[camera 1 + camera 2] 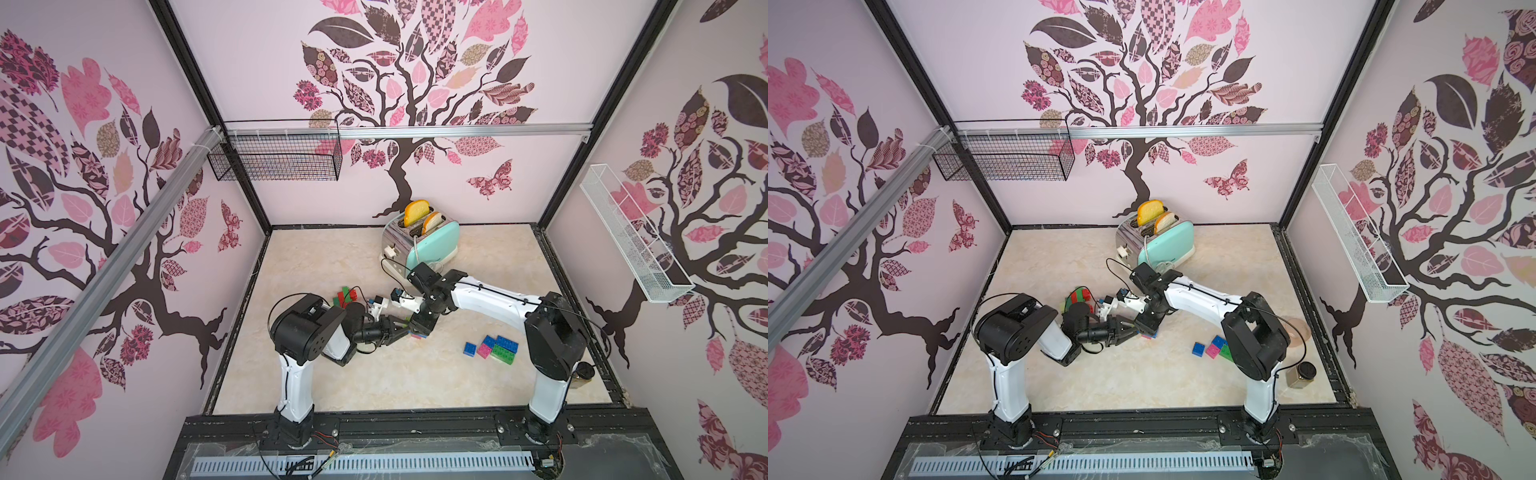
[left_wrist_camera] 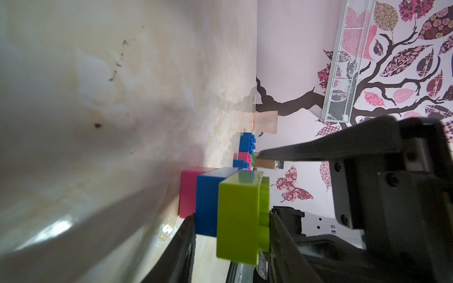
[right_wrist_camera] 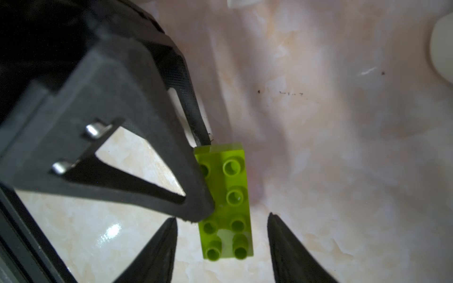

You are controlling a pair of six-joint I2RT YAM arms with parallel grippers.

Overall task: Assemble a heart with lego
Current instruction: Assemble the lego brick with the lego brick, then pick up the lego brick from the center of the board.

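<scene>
Right now the table [image 1: 332, 374] is mostly bare, with the toaster [image 1: 428, 243] at the back. Both arms meet mid-table over a small stack [image 1: 417, 333]: pink brick [image 2: 187, 191] on the table, blue brick [image 2: 206, 215] on it, lime brick [image 3: 235, 196] on top.

The left claw [image 2: 232, 214] reaches in sideways and is part closed on that stack, top to bottom. It has 1 finger [image 2: 279, 235] on the lime studs and the other tucked against the blue brick's underside. The right claw [image 3: 220, 216] hangs straight above, its 2 fingers [image 3: 161, 245] apart and holding nothing, with a gap to the lime brick on each side.

What matters next, I'd say, is that the lime brick lies directly under the right claw. Its long axis runs lengthwise through the gap, so those fingers face its long sides and would shut across its short width. If another brick is wanted instead, the loose bricks [image 1: 494, 347], blue, pink and green, sit near the right arm's base, so that arm is nearer. A red-and-green clump [image 1: 345, 296] lies just beyond the left arm.
</scene>
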